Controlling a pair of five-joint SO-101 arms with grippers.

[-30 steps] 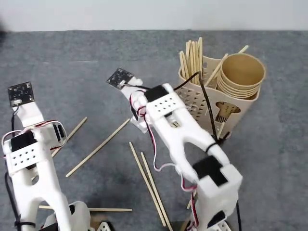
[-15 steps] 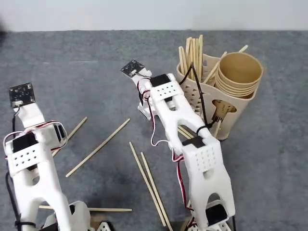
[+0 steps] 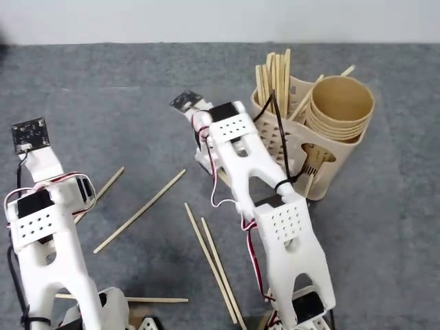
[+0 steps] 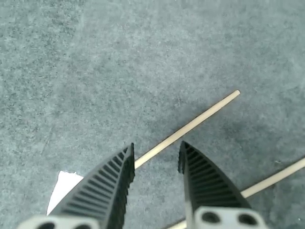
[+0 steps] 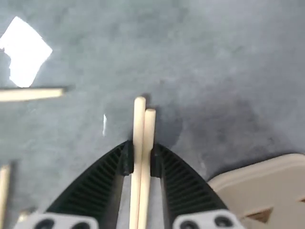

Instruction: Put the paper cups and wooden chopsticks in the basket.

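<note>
Right arm (image 3: 240,148) lowered to table | right jaws clamp two chopsticks (image 5: 139,138) | left jaws apart

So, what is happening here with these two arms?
The right gripper is shut on two wooden chopsticks, close to the basket, which already holds stacked paper cups and a bundle of chopsticks. The left gripper hangs open above two loose chopsticks on the table. More chopsticks lie loose between the arms.

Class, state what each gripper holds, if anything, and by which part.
The right gripper clamps two pale wooden chopsticks side by side near one end; the left gripper is open and holds nothing.
</note>
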